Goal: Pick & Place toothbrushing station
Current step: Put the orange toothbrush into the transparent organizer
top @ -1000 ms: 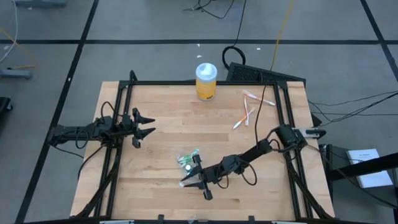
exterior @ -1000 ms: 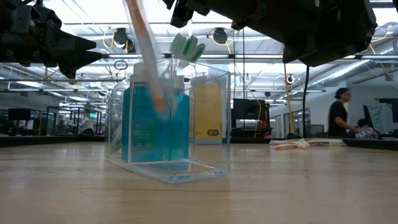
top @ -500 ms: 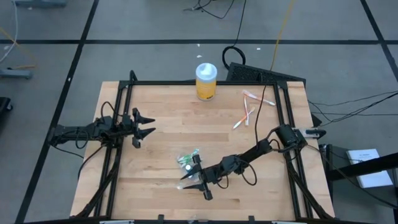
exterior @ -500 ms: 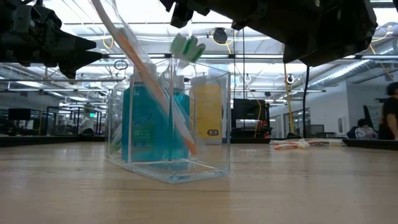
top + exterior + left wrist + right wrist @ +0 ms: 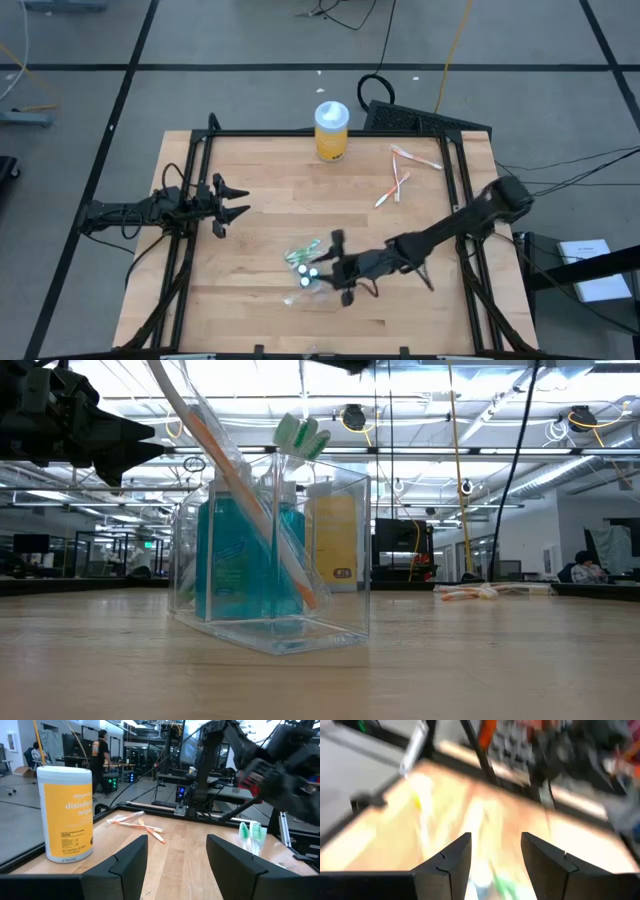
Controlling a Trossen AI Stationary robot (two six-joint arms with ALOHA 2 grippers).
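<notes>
The station (image 5: 303,266), a clear plastic box, stands upright on the wooden surface (image 5: 260,215) toward its front edge, well apart from the yellow jar (image 5: 331,131) at the back; in the low view the station (image 5: 270,550) holds blue bottles, a pair of green-and-white brush heads and an orange-and-white brush (image 5: 235,480) leaning slantwise across it; the right gripper (image 5: 337,268) sits just beside the station, on the side away from the left arm, its jaws spread with nothing between them, and whether it touches the box I cannot tell; the right wrist view is too smeared to add more than the two parted fingers (image 5: 447,861); the left gripper (image 5: 232,205) waits well apart from the station, out toward the surface's left rail, jaws spread and empty; a few loose brushes (image 5: 398,178) lie between the jar and the right rail; the left wrist view shows the jar (image 5: 65,813) and those brushes (image 5: 136,822) on the surface.
</notes>
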